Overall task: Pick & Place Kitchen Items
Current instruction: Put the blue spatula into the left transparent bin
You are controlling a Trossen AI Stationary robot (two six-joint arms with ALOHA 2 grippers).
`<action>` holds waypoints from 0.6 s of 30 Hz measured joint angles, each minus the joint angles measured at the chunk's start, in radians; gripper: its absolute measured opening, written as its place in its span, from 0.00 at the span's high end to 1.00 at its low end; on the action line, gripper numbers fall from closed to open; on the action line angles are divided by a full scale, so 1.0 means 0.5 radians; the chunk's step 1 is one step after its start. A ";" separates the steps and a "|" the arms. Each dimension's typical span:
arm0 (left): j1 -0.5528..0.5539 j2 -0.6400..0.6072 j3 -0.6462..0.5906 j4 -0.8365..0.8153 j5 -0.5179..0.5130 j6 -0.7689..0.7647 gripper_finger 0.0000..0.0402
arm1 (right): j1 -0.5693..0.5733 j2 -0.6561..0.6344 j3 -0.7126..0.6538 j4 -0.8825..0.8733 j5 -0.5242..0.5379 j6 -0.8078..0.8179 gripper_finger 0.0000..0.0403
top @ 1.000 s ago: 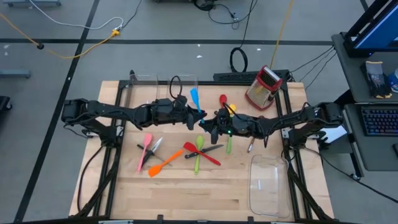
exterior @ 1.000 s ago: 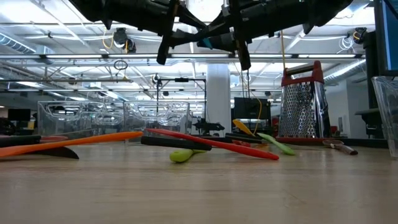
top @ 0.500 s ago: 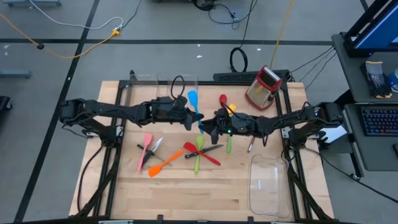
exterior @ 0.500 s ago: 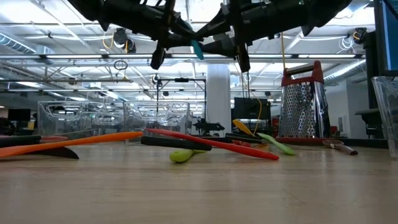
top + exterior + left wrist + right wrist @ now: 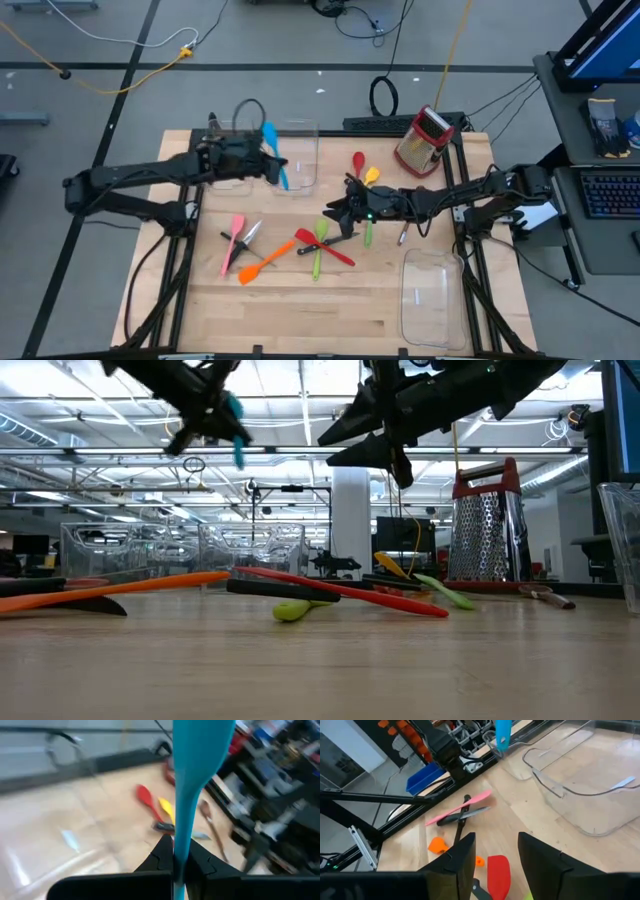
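My left gripper (image 5: 262, 157) is shut on a blue spatula (image 5: 274, 152) and holds it in the air over the far clear bin (image 5: 298, 172). My right gripper (image 5: 335, 215) hovers open over the middle of the table with nothing between its fingers. Below it lie a red spatula (image 5: 326, 247), a green spoon (image 5: 319, 248) and a black-handled knife (image 5: 340, 238). Farther left lie a pink spatula (image 5: 233, 242), a second knife (image 5: 248, 234) and an orange spatula (image 5: 260, 266). A red spoon (image 5: 359, 160) and a yellow spoon (image 5: 372, 175) rest at the back. My left gripper pinches the blue spatula's handle (image 5: 181, 845) between its two fingers (image 5: 161, 855), partway along its length. The fingers come from the table's left and lie across the handle. The spatula is lifted clear, its blade (image 5: 202, 740) toward the table's far edge.
A red-and-silver grater (image 5: 425, 140) stands at the back right. A second clear bin (image 5: 432, 295) sits at the near right. A wooden spoon (image 5: 404, 232) and another green spoon (image 5: 367, 232) lie under my right arm. Bare wood lies along the near edge.
The blue spatula has passed from my right gripper to my left one at the table's middle. My left gripper has carried it toward the table's left and far edge, clear of the table, to above the far bin. My right gripper has stayed in place.
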 joint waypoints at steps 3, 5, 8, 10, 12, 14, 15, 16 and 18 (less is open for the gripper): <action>0.098 -0.136 -0.005 -0.241 -0.067 -0.032 0.99 | -0.002 0.000 0.000 0.015 0.002 -0.005 0.66; 0.175 -0.206 -0.004 -0.394 -0.123 -0.055 0.99 | -0.005 0.000 0.000 0.020 0.001 -0.006 0.66; 0.311 -0.243 -0.004 -0.561 -0.148 -0.122 0.99 | -0.005 0.000 0.000 0.033 0.001 -0.001 0.67; 0.416 -0.242 -0.004 -0.682 -0.146 -0.138 0.99 | -0.005 0.000 0.000 0.033 0.003 0.009 0.67; 0.524 -0.221 -0.004 -0.770 -0.143 -0.138 0.99 | -0.005 0.000 0.000 0.033 0.003 0.012 0.67; 0.633 -0.189 -0.004 -0.867 -0.116 -0.138 0.99 | -0.005 0.000 0.000 0.033 0.004 0.013 0.67; 0.691 -0.173 -0.004 -0.905 -0.093 -0.138 0.99 | -0.005 0.000 0.000 0.033 0.004 0.013 0.67; 0.752 -0.159 -0.004 -0.930 -0.070 -0.136 0.99 | -0.005 0.000 0.000 0.033 0.005 0.020 0.67; 0.867 -0.126 -0.004 -0.962 -0.011 -0.117 0.99 | -0.005 0.000 0.000 0.033 0.005 0.041 0.67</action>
